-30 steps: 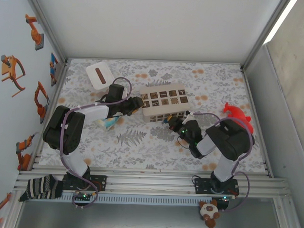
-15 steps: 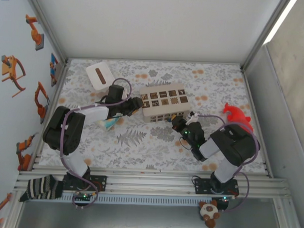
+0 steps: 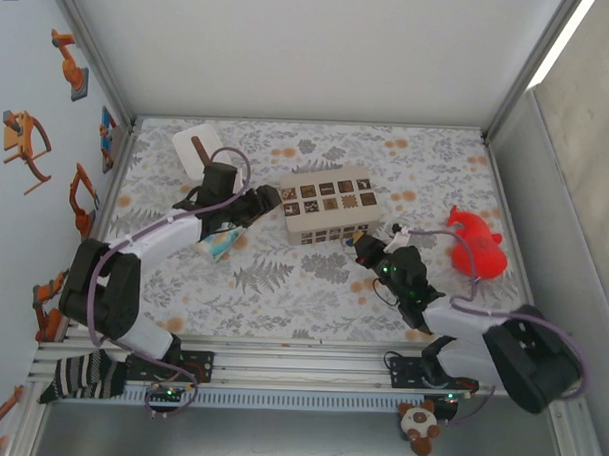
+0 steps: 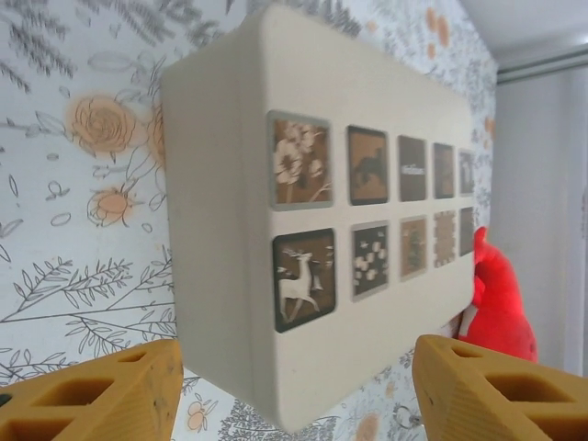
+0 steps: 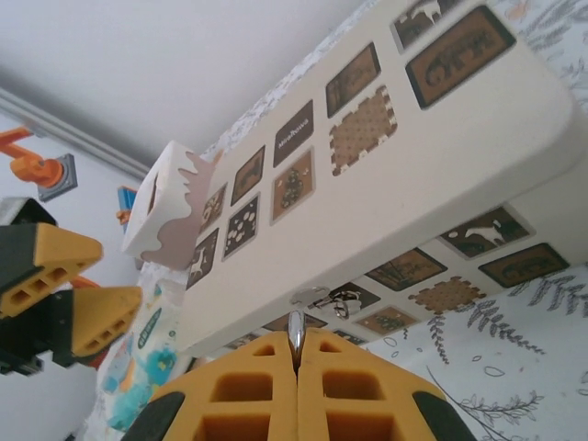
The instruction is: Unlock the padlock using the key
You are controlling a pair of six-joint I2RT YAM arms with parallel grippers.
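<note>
A cream box (image 3: 327, 204) with brown picture tiles stands mid-table. On its near side face hangs a small silver padlock (image 5: 344, 302), with a ring beside it. My right gripper (image 5: 296, 342) is shut on the key (image 5: 296, 327); its thin metal edge sticks up between the pads, just below the padlock and apart from it. In the top view the right gripper (image 3: 364, 246) sits at the box's near right corner. My left gripper (image 3: 265, 201) is open at the box's left end, and its fingers (image 4: 92, 395) straddle the box's (image 4: 322, 220) lower corner without touching.
A red toy (image 3: 476, 244) lies to the right of the right arm. A white box (image 3: 195, 152) with a brown slot stands at the back left. A teal packet (image 3: 219, 247) lies under the left forearm. Open patterned table lies in front of the box.
The left gripper has opened wider and drawn slightly back from the box's end. The right arm has stretched out lower, uncovering the red toy, while its gripper stays shut by the box's front.
</note>
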